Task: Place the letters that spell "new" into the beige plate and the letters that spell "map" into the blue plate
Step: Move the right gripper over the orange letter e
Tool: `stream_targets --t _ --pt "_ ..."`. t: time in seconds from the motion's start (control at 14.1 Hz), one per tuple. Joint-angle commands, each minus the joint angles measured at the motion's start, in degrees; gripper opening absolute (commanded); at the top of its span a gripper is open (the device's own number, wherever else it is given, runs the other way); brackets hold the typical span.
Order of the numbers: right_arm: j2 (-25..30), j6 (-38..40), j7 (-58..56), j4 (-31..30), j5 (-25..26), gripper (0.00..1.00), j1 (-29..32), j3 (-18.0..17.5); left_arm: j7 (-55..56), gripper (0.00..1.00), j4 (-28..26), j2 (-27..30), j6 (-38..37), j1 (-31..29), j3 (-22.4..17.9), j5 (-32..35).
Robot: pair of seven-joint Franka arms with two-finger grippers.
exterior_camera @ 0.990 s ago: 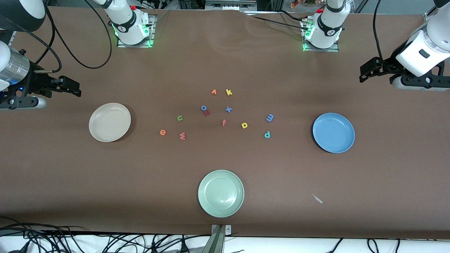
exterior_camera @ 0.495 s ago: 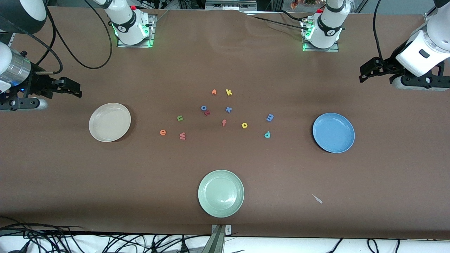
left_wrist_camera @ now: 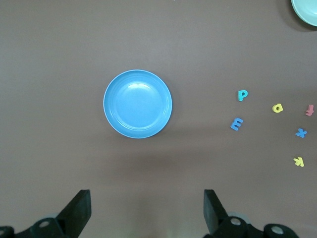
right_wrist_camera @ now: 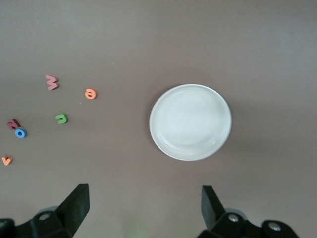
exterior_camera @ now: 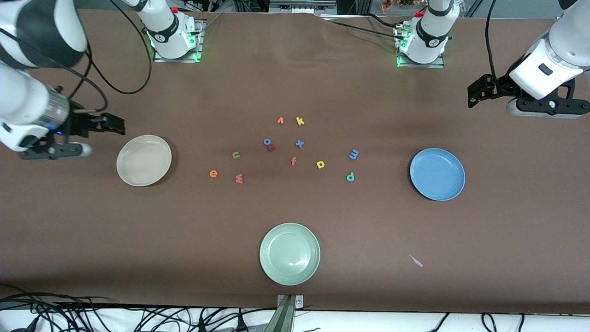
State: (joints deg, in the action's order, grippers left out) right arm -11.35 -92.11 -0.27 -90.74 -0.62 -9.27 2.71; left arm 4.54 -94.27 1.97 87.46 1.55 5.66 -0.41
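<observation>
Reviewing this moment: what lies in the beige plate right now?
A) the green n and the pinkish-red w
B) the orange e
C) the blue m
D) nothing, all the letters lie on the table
D: the beige plate shows a bare inside in the front and right wrist views, while the orange e, green n and pinkish-red w lie on the table beside it.

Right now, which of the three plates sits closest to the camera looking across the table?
The pale green plate. It lies lowest in the front view, while the beige plate and blue plate sit farther up, toward either end.
</observation>
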Motion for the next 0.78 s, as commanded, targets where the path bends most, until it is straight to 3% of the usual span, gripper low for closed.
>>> stream_targets --t 0.0,0.35,0.71 --pt "-3.7 -2.5 -0.2 0.7 -0.3 1.00 -0.9 -0.4 0.6 1.00 -0.6 0.6 0.4 -0.1 0.4 1.6" --pt "-9.8 -11.7 5.2 -1.5 -0.3 1.00 -6.9 -0.3 0.7 1.00 -0.6 0.5 0.8 -0.1 0.5 1.6" --pt "-11.3 -31.3 17.8 -12.9 -0.1 1.00 -11.3 -0.3 0.8 1.00 -0.7 0.5 0.8 0.0 0.6 1.6"
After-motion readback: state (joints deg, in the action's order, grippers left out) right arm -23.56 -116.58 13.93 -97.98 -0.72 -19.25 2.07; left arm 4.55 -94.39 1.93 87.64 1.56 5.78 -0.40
